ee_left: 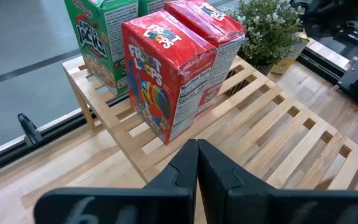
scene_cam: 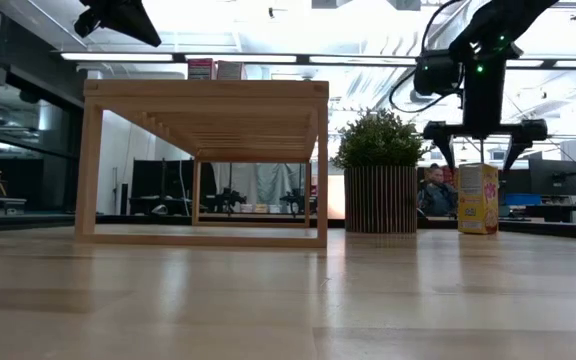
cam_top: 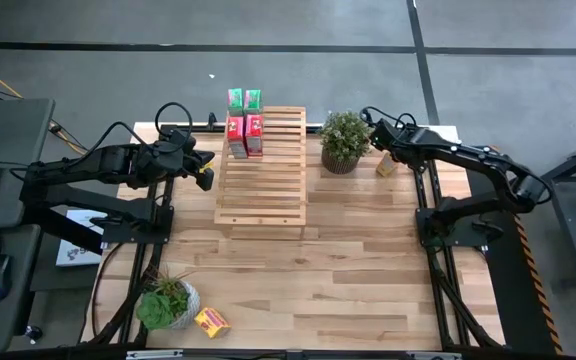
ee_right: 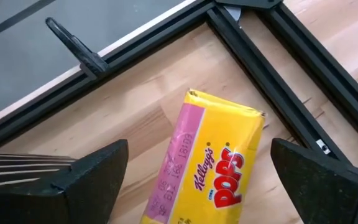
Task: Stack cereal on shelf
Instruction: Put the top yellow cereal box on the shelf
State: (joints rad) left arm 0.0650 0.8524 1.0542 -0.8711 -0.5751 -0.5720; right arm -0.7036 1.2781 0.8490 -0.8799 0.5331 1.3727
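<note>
Four boxes, two green (cam_top: 244,98) and two red (cam_top: 245,136), are already standing at the far end of the shelf (cam_top: 261,190), so the job is sitting at the yellow boxes. The right gripper (scene_cam: 484,150) is hovering with its fingers spread wide above the yellow box (ee_right: 211,167) standing near the table's far right corner, just beside the plant (cam_top: 345,140); this looks like the approach to a pick. Next it is likely needing to drop down astride the box and close squarely on it. The left gripper (ee_left: 197,163), fingers pressed together and empty, is waiting by the shelf's left side. A second yellow box (cam_top: 211,321) is lying near the table's near left corner.
</note>
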